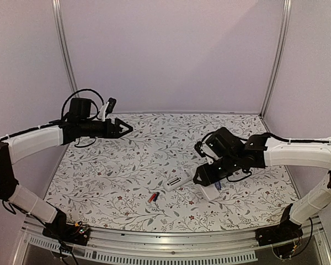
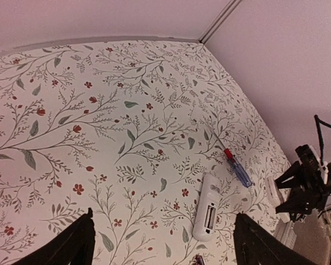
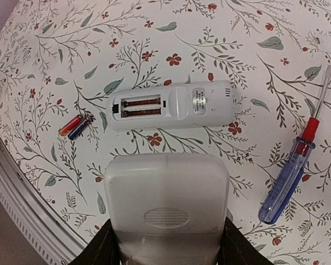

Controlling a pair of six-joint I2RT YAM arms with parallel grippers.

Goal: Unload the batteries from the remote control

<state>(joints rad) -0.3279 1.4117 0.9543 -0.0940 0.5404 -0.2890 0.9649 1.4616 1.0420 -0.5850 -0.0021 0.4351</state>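
The remote control (image 3: 171,106) (image 1: 175,182) (image 2: 208,207) lies flat on the floral cloth, its long recess uncovered and facing up. Two small batteries (image 3: 75,126) (image 1: 153,197) lie side by side on the cloth just beyond the recess end, apart from it. My right gripper (image 3: 166,243) (image 1: 207,179) is shut on a flat white cover plate (image 3: 165,193), both fingers against its edges, just on the near side of the remote. My left gripper (image 2: 165,248) (image 1: 127,130) hangs open and high at the back left, nothing between its fingers.
A red-and-blue-handled screwdriver (image 3: 289,176) (image 2: 237,168) lies on the cloth near the remote's other end. The table's metal front rail (image 1: 165,240) runs along the near edge. Pale walls close in the back and both sides.
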